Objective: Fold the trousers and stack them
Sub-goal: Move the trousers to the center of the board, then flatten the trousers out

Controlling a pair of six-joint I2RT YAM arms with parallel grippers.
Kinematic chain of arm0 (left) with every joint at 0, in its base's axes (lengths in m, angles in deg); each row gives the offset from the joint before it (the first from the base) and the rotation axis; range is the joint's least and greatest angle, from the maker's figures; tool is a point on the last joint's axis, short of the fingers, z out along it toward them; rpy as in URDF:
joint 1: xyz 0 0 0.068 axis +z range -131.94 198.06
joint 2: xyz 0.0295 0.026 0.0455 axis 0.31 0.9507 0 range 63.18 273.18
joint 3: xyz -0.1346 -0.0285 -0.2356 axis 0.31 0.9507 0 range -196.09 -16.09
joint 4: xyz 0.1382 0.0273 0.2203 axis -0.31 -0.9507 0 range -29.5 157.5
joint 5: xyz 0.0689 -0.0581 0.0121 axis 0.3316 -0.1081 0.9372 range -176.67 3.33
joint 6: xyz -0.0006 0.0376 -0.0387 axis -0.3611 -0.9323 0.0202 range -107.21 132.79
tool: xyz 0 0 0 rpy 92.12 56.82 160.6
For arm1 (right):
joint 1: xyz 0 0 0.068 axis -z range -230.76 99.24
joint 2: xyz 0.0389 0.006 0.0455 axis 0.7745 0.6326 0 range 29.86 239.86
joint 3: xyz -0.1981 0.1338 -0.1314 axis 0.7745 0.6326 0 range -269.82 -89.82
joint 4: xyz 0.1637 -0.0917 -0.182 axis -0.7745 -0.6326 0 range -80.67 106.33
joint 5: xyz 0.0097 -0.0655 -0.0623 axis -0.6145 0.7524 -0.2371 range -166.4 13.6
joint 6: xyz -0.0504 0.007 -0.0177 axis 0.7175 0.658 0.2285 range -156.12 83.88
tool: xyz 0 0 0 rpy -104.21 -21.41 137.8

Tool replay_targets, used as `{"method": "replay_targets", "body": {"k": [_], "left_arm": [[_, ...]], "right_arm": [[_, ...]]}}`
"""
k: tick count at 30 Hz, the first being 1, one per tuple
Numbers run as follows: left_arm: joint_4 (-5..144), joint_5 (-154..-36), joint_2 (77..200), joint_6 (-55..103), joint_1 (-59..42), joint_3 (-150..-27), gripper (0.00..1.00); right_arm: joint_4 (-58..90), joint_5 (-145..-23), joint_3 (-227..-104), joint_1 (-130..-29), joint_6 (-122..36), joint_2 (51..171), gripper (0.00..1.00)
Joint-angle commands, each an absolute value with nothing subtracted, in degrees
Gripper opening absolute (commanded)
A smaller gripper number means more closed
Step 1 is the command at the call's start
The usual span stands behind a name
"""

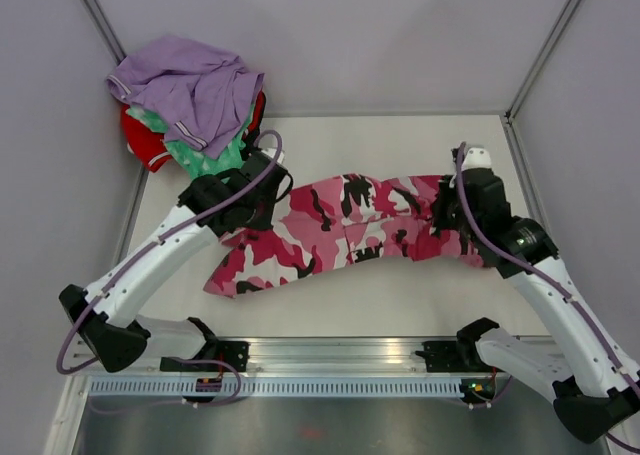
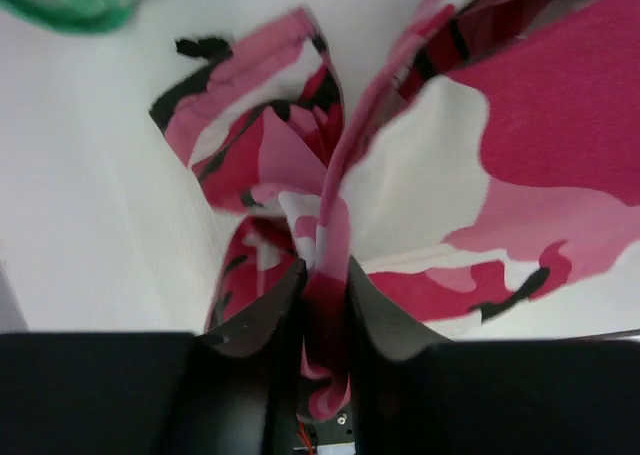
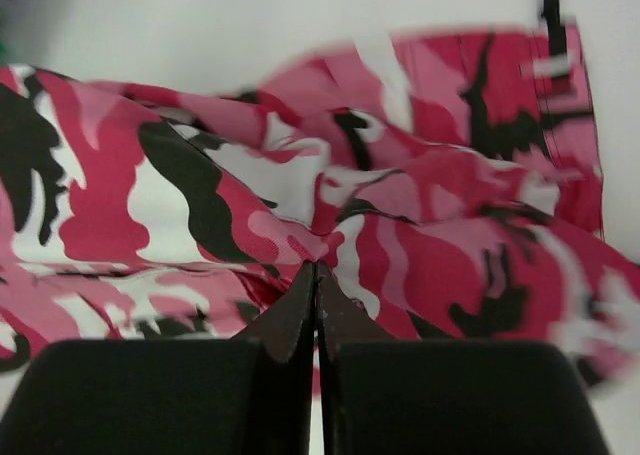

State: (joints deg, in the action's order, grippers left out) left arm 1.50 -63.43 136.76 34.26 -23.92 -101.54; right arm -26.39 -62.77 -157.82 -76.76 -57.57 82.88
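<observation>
The camouflage trousers (image 1: pixel 345 230) hang stretched above the middle of the table (image 1: pixel 400 305). The left gripper (image 2: pixel 325 280) is clamped on a bunched fold at their left end. The right gripper (image 3: pixel 316 270), fingers pressed together, seems to pinch the right end, probably so both ends can be carried into a fold. No writing is legible.

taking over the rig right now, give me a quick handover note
Left gripper: shut on a bunch of the trousers at their left end.
Right gripper: shut on their right end.
The trousers hang stretched above the table, rumpled.
Lavender garment tops the pile in the far left corner.
Done: both ends gripped. Left: folding, then stacking.
</observation>
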Motion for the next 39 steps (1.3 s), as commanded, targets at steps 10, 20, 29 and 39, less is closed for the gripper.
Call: {"method": "replay_targets", "body": {"k": [10,20,29,39], "left_arm": [[4.82,-85.52,130.6,34.32,-23.34,-96.77,1.0],[14.12,-80.98,142.97,37.83,-25.53,-96.08,0.99],[16.69,-68.84,158.09,45.99,-35.64,-90.12,0.71],[22.4,-71.9,144.33,62.53,-26.62,-65.34,0.1]], "right_arm": [[-34.29,-72.86,-144.59,-76.25,-61.17,80.59,0.0],[-42.03,-73.44,-148.5,-76.25,-63.97,76.35,0.98],[-26.14,-57.66,-162.67,-68.18,-60.56,101.38,0.98],[-5.04,-64.25,-155.91,-55.34,-60.72,117.29,0.98]]}}
